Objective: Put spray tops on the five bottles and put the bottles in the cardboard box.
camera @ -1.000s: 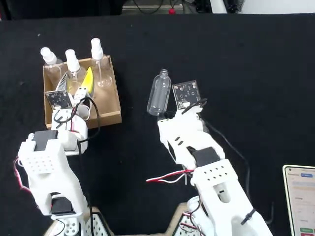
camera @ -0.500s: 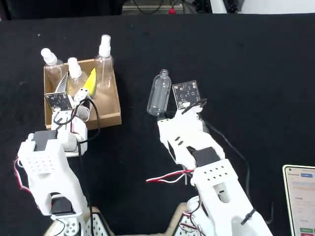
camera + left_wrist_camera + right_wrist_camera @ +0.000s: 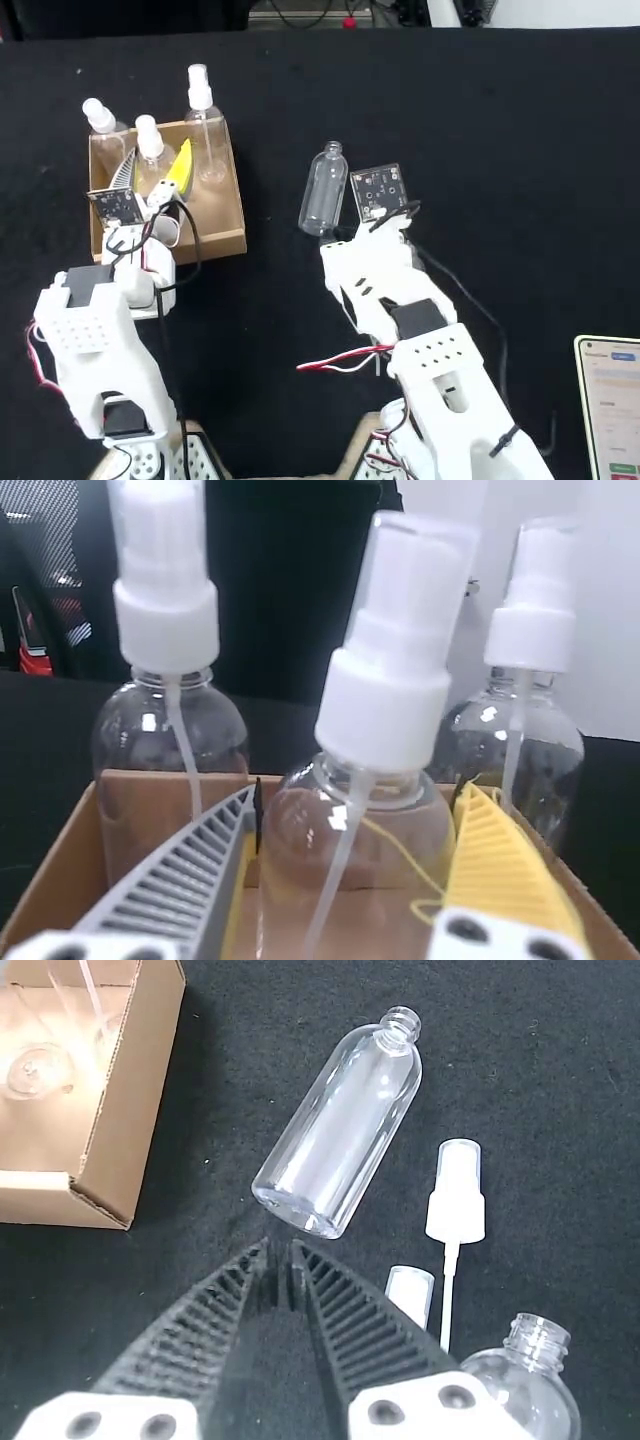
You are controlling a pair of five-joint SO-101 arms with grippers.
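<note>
With its jaws almost closed on nothing, my right gripper [image 3: 278, 1254] sits just below the uncapped bottle [image 3: 323, 192], which lies mid-frame in the high view, neck toward the top edge.

You won't find any text you can read here. The lit screen [image 3: 608, 400] at the near right edge of the worktop [image 3: 500, 150] carries rows of print and a few small coloured fields, but all of it is too small for you to make out.
</note>
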